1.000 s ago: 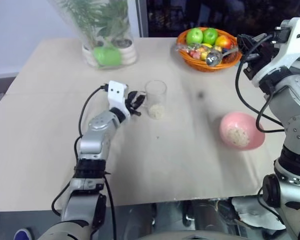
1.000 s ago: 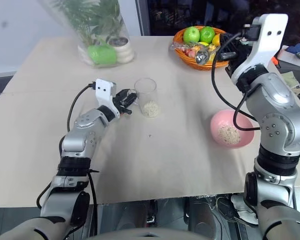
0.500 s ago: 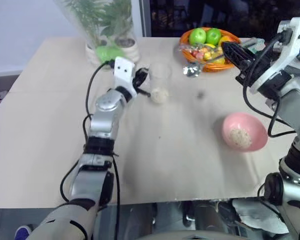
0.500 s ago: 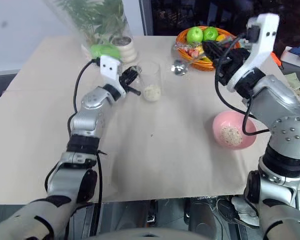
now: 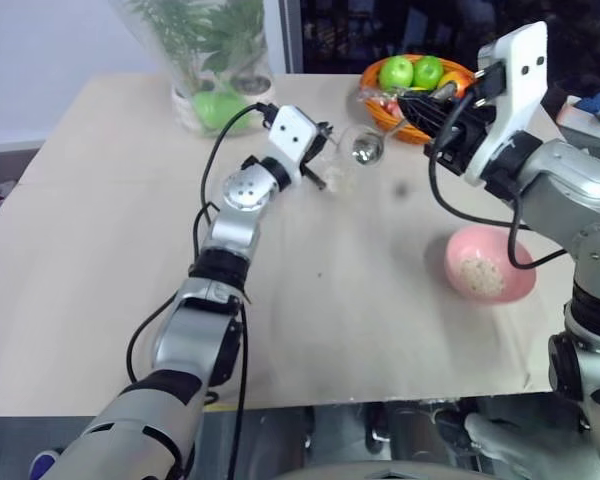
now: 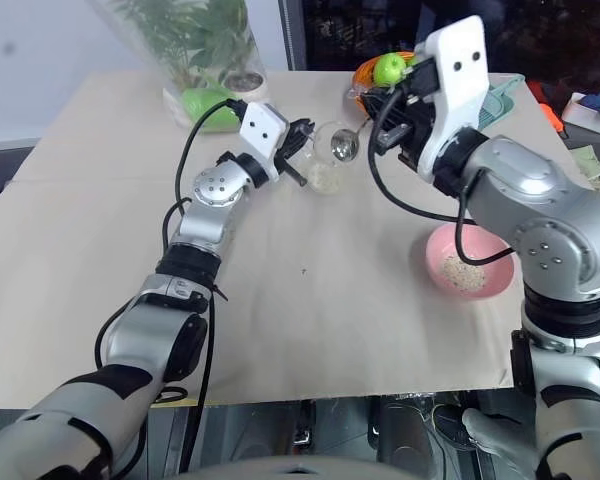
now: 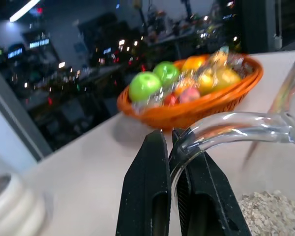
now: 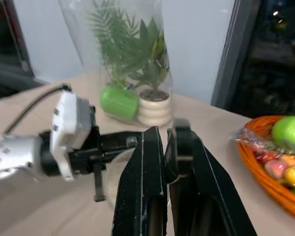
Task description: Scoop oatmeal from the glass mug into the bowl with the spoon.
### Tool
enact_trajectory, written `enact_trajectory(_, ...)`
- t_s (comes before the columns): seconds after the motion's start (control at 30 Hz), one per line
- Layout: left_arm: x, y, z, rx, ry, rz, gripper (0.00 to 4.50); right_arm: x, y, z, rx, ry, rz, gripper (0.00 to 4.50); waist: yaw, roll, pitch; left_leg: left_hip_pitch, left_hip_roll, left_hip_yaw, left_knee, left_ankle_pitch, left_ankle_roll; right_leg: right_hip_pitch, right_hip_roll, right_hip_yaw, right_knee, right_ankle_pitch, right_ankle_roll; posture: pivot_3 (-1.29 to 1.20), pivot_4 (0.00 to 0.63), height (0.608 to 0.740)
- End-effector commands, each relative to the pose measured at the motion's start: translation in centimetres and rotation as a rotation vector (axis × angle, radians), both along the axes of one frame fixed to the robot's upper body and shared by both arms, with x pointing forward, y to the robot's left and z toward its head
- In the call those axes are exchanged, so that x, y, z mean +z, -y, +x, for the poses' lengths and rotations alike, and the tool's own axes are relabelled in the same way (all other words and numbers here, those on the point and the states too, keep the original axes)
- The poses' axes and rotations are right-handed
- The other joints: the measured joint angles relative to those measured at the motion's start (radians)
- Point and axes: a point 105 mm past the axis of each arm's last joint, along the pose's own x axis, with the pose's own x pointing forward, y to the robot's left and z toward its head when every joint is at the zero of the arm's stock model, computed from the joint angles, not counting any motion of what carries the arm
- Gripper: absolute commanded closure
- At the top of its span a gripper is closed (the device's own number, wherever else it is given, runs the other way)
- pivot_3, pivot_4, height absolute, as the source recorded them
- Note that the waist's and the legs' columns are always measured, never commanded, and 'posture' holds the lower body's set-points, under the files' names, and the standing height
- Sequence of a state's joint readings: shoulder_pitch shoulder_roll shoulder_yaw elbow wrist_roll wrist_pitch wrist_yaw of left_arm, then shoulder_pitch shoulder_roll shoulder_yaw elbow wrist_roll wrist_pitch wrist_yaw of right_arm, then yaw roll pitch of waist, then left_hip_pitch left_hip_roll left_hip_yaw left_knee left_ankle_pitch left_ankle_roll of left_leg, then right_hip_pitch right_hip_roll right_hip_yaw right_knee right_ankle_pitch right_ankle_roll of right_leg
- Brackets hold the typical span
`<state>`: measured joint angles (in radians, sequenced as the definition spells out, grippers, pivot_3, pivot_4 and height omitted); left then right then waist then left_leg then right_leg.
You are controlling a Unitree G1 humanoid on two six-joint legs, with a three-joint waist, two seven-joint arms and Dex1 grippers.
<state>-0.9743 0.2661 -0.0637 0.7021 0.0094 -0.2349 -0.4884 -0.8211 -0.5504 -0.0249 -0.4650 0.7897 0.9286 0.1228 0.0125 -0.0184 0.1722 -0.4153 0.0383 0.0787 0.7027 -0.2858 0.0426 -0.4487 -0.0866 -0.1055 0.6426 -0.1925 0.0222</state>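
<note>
My left gripper (image 7: 168,135) is shut on the clear handle of the glass mug (image 6: 325,162), holding it tilted above the table. Pale oatmeal (image 7: 270,216) lies heaped inside the mug. The right gripper (image 6: 392,108) is shut on the handle of the silver spoon (image 5: 365,151), and the spoon's oval bowl hangs at the mug's rim. The pink bowl (image 6: 467,262) sits on the table at the right, below my right arm, with some oatmeal (image 6: 457,268) in it. In the right wrist view the left gripper (image 8: 96,155) reaches in from the side, ahead of the right gripper's fingers (image 8: 145,162).
An orange wicker basket of fruit (image 5: 420,85) stands at the back, a little right of centre, just behind the right gripper. At the far left is a tall clear vase with green plants (image 5: 215,65). The tan table (image 5: 100,250) ends at a near edge below the arms.
The left gripper closed on the mug's handle and lifted the mug up, away and to the right. My right gripper carried the spoon left, from the basket to the mug's rim.
</note>
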Motion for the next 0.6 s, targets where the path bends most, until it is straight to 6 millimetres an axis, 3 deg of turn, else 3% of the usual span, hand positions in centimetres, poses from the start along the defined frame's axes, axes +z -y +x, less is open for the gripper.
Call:
enact_trajectory(0.03,2.4,0.6,-0.4,-0.025,0.091,-0.013,4.42,0.7,0.0,0.0,-0.039,0.111,-0.089,4.50,0.000,0.000,0.000,0.000,0.000,0.000,0.000,0.000,0.000,0.000,0.000,0.000,0.000,0.000,0.000,0.00,0.150,0.740)
enact_trajectory(0.13,2.7,1.3,-0.6,-0.040,0.111,-0.007,4.42,-0.9,-0.3,1.1,-0.071,0.135,-0.219,4.50,0.001,0.000,0.000,0.000,0.000,0.000,0.000,0.000,0.000,0.000,0.000,0.000,0.000,0.000,0.000,0.00,0.150,0.740)
enact_trajectory(0.3,2.6,2.6,-0.6,-0.053,0.123,-0.010,4.42,-3.2,-1.1,2.3,-0.063,0.091,-0.247,4.50,0.001,0.000,0.000,0.000,0.000,0.000,0.000,0.000,0.000,0.000,0.000,0.000,0.000,0.000,0.000,0.00,0.150,0.740)
enact_trajectory(0.6,2.8,3.7,-0.6,-0.061,0.142,-0.013,4.42,-4.3,-1.5,2.7,-0.031,-0.060,-0.113,4.50,0.000,0.000,0.000,0.000,0.000,0.000,0.000,0.000,0.000,0.000,0.000,-0.001,0.000,0.000,0.000,0.00,0.150,0.740)
